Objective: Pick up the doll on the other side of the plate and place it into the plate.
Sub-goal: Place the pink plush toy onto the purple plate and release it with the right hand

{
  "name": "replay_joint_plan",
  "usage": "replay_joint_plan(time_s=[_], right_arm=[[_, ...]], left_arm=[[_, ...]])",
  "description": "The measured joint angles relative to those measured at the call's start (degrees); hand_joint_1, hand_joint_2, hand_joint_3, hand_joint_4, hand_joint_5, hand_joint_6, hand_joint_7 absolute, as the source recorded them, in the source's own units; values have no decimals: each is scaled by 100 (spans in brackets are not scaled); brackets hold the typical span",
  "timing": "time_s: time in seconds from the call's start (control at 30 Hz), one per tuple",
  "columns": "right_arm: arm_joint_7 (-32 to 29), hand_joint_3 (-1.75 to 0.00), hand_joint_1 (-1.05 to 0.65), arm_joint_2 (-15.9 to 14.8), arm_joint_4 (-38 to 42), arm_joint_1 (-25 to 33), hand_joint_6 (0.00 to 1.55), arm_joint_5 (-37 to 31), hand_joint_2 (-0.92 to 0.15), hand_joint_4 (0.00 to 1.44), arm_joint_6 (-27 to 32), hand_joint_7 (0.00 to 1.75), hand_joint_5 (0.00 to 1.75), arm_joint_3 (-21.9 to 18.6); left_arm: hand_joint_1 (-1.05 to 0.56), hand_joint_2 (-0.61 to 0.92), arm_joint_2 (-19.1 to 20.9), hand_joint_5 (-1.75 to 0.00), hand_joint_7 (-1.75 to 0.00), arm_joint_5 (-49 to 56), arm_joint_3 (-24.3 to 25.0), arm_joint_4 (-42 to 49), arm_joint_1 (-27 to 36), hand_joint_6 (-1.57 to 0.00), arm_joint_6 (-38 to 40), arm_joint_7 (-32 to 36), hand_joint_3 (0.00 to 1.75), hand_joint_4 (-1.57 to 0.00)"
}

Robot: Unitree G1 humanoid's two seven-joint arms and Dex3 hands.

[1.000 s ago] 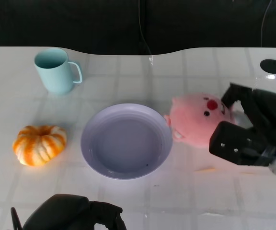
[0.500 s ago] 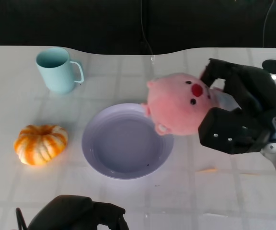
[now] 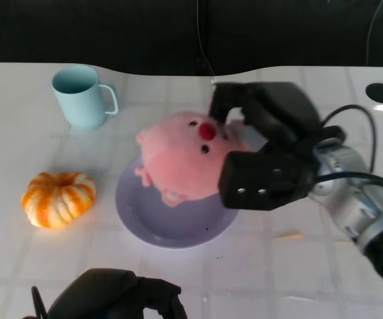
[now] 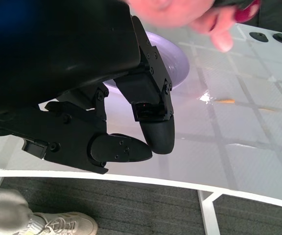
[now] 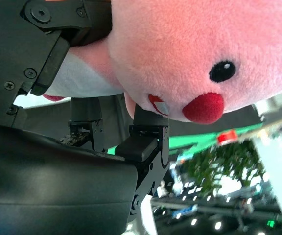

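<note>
The pink plush doll (image 3: pixel 178 156) with a red nose hangs above the lavender plate (image 3: pixel 138 216), held by my right hand (image 3: pixel 268 156), which grips it from the right side. The doll covers the plate's far half. In the right wrist view the doll's face (image 5: pixel 204 54) fills the upper right of the frame, pressed between the black fingers (image 5: pixel 141 142). My left hand (image 3: pixel 112 299) stays low at the near table edge, fingers curled with nothing in them (image 4: pixel 126 132). Part of the plate (image 4: pixel 173 63) and the doll's foot (image 4: pixel 219 34) show in the left wrist view.
A light blue mug (image 3: pixel 82 96) stands at the far left. An orange-and-white pumpkin (image 3: pixel 58 198) lies left of the plate. Round holes mark the table's far corners (image 3: pixel 382 92). A person's shoe (image 4: pixel 58 226) shows on the floor below the table edge.
My right hand has lifted the doll off the table to the right of the plate and carried it leftward, so it now hangs over the plate. The left hand has barely moved.
</note>
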Motion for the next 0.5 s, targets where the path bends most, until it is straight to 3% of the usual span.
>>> replay_joint_plan(time_s=[0.27,0.3,0.37,0.4,0.47,0.5], right_arm=[[-132,-94,-17,405,983,-354,70,-80,-49,92,-221,174,175,197],[-132,-90,-17,450,1080,-380,72,-77,-51,90,-249,162,175,202],[-23,-70,-21,493,1169,-387,85,-62,-61,85,-256,103,169,207],[99,-63,-22,497,1192,-389,90,-51,-65,85,-254,85,165,208],[417,-38,-32,491,1197,-406,82,-43,-81,71,-207,34,115,230],[621,-29,-37,479,1187,-415,76,-38,-86,66,-179,19,87,248]], left_arm=[[-28,92,3,-111,-69,0,-37,21,-22,-87,30,0,28,-77],[-28,92,3,-111,-69,0,-38,24,-24,-86,31,0,28,-76],[-27,92,2,-111,-69,-3,-39,25,-31,-86,31,0,28,-77],[-27,92,3,-111,-69,-9,-39,28,-30,-86,31,0,28,-77],[-28,92,3,-113,-70,-15,-39,37,-31,-87,30,0,30,-79],[-28,92,2,-114,-70,-16,-39,40,-31,-87,29,1,30,-79]])
